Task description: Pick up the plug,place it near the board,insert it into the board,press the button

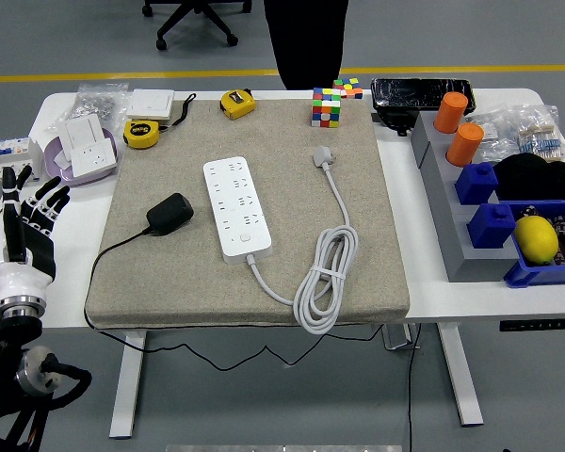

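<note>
Black plug [170,213]: lying on the beige mat [377,245], just left of the white power board [236,208], apart from it, not seated in any socket.
Plug cord [113,252]: running from the plug's lower-left end toward the mat's near-left corner, then under the table edge.
Plug long axis: diagonal, lower-left to upper-right; cord end low-left, opposite end toward the board. Prong side not visible.
Board long axis: nearly far-to-near, near end tilted slightly right of the far end; round button [246,238] at the near end.
Board's own cable [325,278]: coiled right of the board, its white plug [323,155] right of the board's far end.
Left hand [24,226]: left of the mat, over bare table, fingers spread and pointing up, empty.
Plug from left hand: to the right, at about the same depth, well apart.
Right hand: out of view; left hand judged the only one placed to reach.
Person: dark torso [306,42] beyond the board's far end, no hand over the table.
Stage judged: plug beside board yet unplugged; fits either an untaken plug or one already set near.
</note>
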Robot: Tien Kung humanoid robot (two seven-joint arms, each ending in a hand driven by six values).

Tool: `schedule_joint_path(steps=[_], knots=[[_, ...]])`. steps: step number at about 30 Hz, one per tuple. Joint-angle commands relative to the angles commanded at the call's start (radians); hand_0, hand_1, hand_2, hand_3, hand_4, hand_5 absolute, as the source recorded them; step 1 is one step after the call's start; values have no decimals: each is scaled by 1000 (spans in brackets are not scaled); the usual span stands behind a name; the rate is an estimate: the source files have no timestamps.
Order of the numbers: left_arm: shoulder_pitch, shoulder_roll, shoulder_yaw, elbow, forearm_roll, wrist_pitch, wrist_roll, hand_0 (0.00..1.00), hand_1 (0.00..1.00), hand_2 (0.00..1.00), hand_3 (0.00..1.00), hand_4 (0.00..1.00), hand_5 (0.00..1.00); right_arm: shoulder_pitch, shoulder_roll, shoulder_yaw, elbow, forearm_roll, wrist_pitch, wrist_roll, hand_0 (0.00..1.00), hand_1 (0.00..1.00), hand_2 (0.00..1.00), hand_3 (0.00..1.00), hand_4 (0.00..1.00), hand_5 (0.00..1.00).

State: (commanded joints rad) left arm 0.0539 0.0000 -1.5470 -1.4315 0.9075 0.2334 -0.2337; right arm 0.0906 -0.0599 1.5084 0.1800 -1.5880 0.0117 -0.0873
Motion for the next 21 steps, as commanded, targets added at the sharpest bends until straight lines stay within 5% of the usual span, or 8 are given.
schedule_joint_path(steps=[1, 6, 7, 12, 13, 21], knots=[[-1, 0, 0, 0, 7, 0, 3, 579, 412, 443, 900, 998, 715, -1, 1, 3, 0, -3, 0, 0, 827, 743, 748, 781, 998, 931], [1, 0, 6, 7, 66, 12, 21, 579, 412, 443, 900, 998, 715, -3, 7, 7, 0, -11, 0, -1, 827, 743, 748, 781, 998, 931], [1, 0, 7, 8, 76, 12, 25, 396, 223, 258, 910, 998, 698, -3, 8, 6, 0, -9, 0, -1, 827, 743, 748, 781, 998, 931], [1, 0, 9, 9, 133, 35, 41, 396, 223, 258, 910, 998, 698, -1, 15, 4, 0, -5, 0, 0, 827, 743, 748, 781, 998, 931], [1, 0, 10, 10, 138, 38, 42, 310, 134, 185, 899, 998, 664, -1, 16, 4, 0, -5, 0, 0, 827, 743, 748, 781, 998, 930], [3, 0, 12, 11, 157, 55, 45, 270, 78, 167, 895, 984, 635, -4, 20, 2, 0, 0, -1, 1, 826, 743, 748, 781, 998, 928]])
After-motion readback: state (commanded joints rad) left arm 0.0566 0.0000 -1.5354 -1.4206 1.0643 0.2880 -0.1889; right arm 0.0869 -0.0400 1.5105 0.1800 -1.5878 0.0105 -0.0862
